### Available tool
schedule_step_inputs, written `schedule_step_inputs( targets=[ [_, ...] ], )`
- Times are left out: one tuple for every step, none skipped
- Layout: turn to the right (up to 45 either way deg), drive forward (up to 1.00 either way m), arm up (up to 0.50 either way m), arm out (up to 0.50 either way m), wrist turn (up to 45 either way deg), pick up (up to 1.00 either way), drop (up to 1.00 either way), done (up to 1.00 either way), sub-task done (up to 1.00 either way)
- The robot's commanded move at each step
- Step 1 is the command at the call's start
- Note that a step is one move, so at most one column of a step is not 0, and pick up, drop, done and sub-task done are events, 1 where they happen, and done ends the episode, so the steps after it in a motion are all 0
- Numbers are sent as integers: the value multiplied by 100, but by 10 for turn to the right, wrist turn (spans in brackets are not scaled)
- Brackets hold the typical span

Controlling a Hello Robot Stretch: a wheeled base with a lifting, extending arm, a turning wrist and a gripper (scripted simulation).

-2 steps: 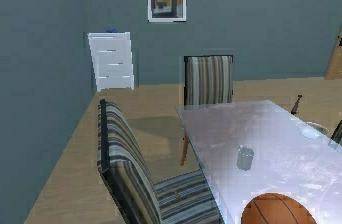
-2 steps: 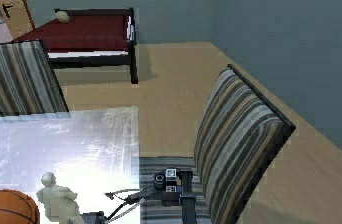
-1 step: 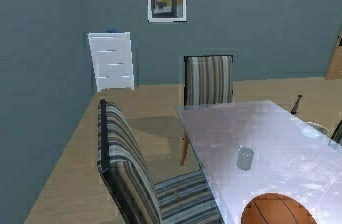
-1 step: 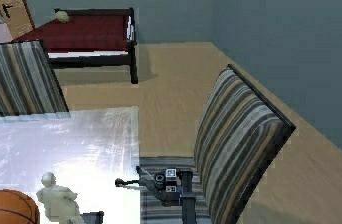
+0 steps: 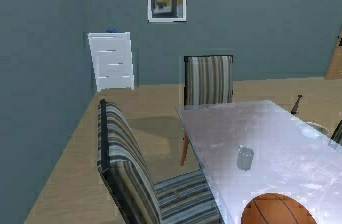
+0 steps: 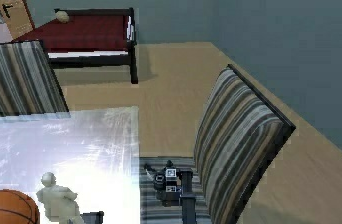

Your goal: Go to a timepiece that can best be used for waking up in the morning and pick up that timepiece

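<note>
Glossy pale tabletop (image 5: 279, 140) takes up the near ground. At its near edge sits an orange basketball (image 5: 279, 210), and just beside the ball, along that same edge, stands a small pale figurine (image 6: 57, 195).

Off the tabletop's side edge, the claw (image 6: 155, 172) hangs above the seat of a striped chair (image 6: 241, 140), on the end of the dark arm (image 6: 189, 208). With the seat cushion right behind it, I cannot tell whether the claw holds anything.

Farther in, away from every edge of the tabletop, stands a small grey thing (image 5: 245, 158), possibly a cup. A second striped chair (image 5: 208, 78) faces the far edge.

Beyond that come wooden floor, a white cabinet (image 5: 111, 58) against the blue-grey wall and a framed picture (image 5: 167, 9) above.

Out to the arm's side lies a dark-framed bed (image 6: 89, 38) with a round tan thing (image 6: 62, 16) at its far corner.

I cannot tell which blob is the timepiece. The grey thing and the tan one are my guesses.

Risks as I judge them:
- Turning the base here could catch the arm on the chair back or the tabletop's edge.
- A reach across the tabletop could send the ball rolling or topple the figurine.
- I might grab the wrong small thing.
</note>
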Motion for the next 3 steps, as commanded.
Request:
schedule_step_inputs(
  targets=[
    [0, 0, -30, 0, 0, 0, 0, 0, 0],
    [0, 0, 0, 0, 0, 100, 0, 0, 0],
    [0, 0, 10, 0, 0, 0, 0, 0, 0]
  ],
)
